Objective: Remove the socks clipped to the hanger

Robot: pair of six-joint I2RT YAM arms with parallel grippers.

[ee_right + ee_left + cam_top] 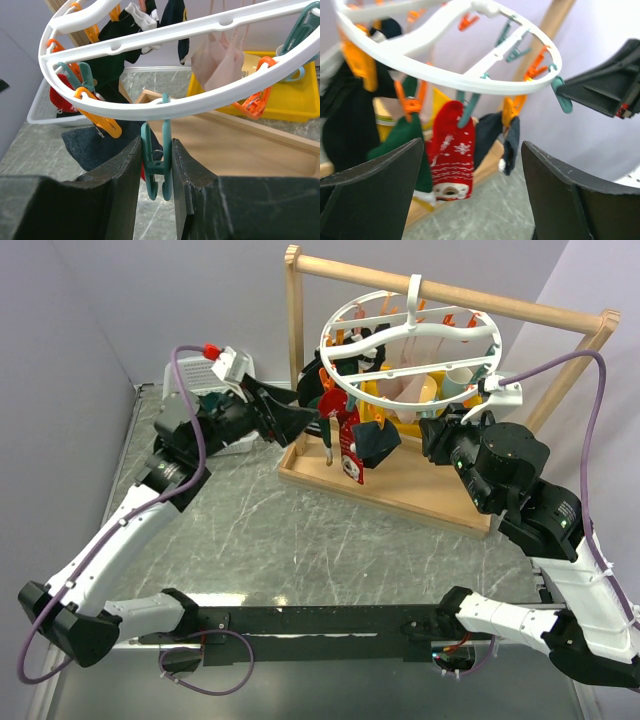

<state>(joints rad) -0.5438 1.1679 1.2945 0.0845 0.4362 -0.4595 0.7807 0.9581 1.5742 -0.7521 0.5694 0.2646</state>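
The white ring hanger hangs by its hook from the wooden rail. Socks hang from its clips: a red snowflake sock, a green one, a dark navy one, black ones and a pale pink one. My left gripper is open and empty, just short of the red sock, at the ring's left side. My right gripper is shut on an empty teal clip that hangs from the ring's near rim; it also shows in the top view.
The wooden frame stands on a wooden tray base. A yellow bin sits behind the hanger. A white basket stands at the back left. Purple cables loop off both arms. Orange and teal clips hang around the ring.
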